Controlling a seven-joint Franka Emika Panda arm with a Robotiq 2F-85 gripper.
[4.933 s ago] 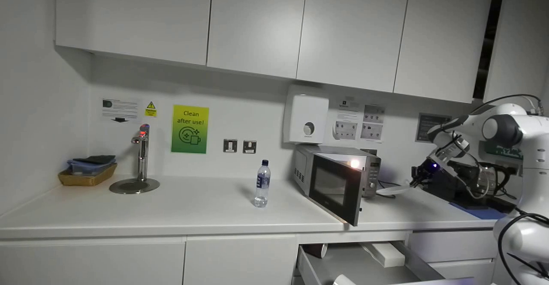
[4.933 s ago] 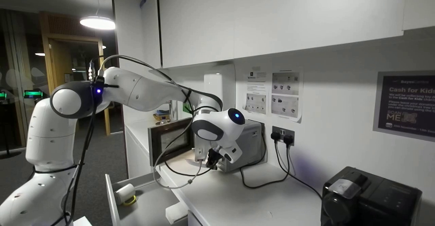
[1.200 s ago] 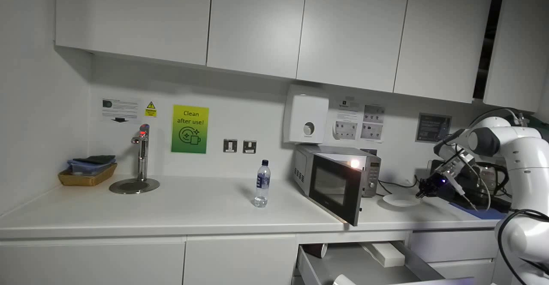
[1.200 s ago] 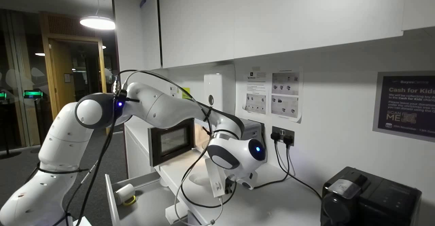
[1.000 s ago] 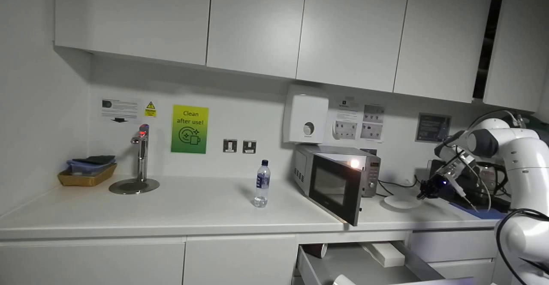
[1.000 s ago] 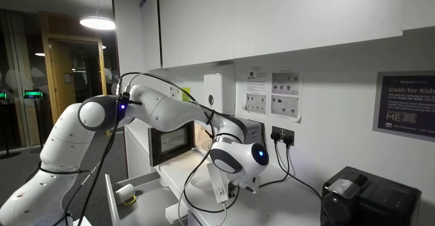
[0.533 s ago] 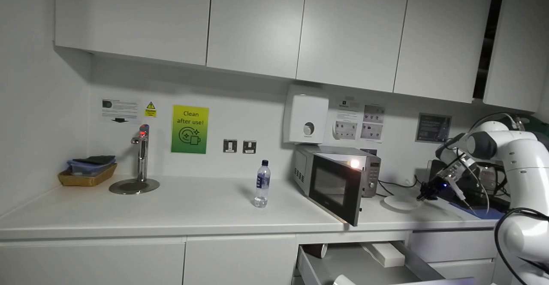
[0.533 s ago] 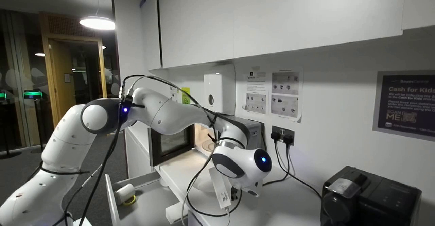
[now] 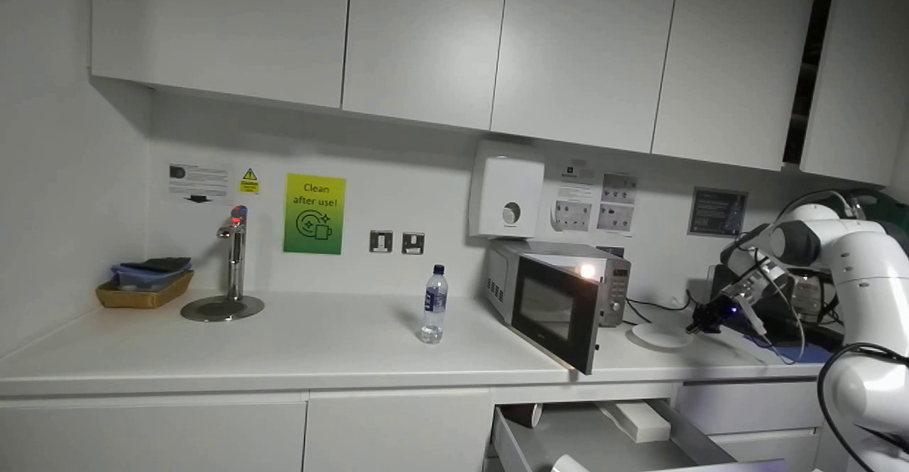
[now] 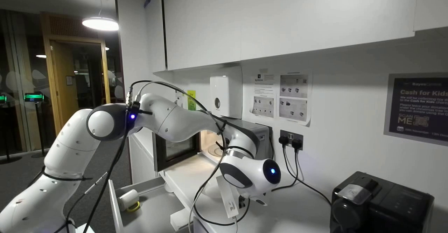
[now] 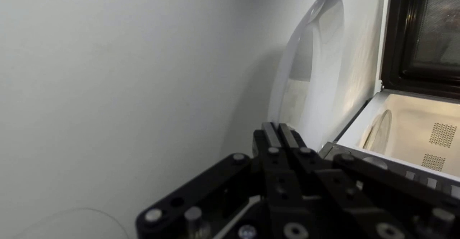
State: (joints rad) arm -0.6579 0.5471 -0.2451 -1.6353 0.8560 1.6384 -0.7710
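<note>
Plate [image 11: 316, 73] almost edge-on in the wrist view, and the fingers [image 11: 270, 134] look clenched on its rim, with only that thin lip between them. Glossy all over and no sag anywhere: I'd call it stiff and fairly light, probably slick to hold, and breakable if it's ceramic, though the material can't be told from here. That's the microwave [image 11: 409, 134] just beside, so the far edge is the one to mind for chips. Across to an exterior view: plate [image 9: 659, 337] nearly level, low at the tabletop [image 9: 334, 351], touching or just above, hard to say, the bottle [image 9: 434, 309] well apart. One-sided hold, so the weight hangs outward and should want to droop or twist; a deeper bite, straight in toward the middle, looks steadier. And in an exterior view, the arm [image 10: 178, 121] hides most of the fingers, the plate [image 10: 211, 191] peeping out alongside.
</note>
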